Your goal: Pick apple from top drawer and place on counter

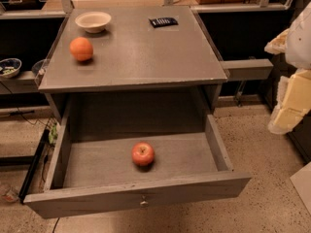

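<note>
The apple, small and red with a yellowish patch, lies near the middle of the open top drawer. The drawer is pulled fully out, with a small metal knob on its front panel. The counter is the flat grey top of the cabinet above it. My gripper, cream and white, hangs at the right edge of the view. It is to the right of the drawer and above the floor, well apart from the apple, with nothing seen in it.
On the counter stand an orange at the left, a cream bowl at the back left and a dark flat device at the back. A side shelf juts out right; a patterned bowl sits on the left shelf.
</note>
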`<state>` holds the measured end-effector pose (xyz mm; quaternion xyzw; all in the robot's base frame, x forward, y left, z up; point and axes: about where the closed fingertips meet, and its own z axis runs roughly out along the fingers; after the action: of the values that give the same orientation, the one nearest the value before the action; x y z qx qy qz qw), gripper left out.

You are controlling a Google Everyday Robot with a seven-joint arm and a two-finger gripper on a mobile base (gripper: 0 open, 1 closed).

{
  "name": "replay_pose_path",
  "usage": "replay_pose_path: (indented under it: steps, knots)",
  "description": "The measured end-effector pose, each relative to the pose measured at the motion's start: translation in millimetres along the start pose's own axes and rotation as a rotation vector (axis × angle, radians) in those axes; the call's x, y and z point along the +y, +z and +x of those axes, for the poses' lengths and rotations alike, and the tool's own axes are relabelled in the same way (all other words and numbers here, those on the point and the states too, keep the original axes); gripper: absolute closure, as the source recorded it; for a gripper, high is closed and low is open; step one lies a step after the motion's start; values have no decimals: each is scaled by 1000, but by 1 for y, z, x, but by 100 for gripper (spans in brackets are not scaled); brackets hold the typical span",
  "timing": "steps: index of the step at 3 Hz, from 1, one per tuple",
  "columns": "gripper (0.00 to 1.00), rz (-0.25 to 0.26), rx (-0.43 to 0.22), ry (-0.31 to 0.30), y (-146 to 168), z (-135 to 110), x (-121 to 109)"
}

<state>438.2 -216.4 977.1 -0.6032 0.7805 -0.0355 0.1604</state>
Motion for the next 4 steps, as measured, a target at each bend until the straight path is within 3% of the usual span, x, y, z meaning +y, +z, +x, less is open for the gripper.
replay_pose_path:
  steps: [2,4]
  knots:
    - [0,-13,-26,2,21,-2,-4]
    - [0,-89,-93,-31,75,-35,-20]
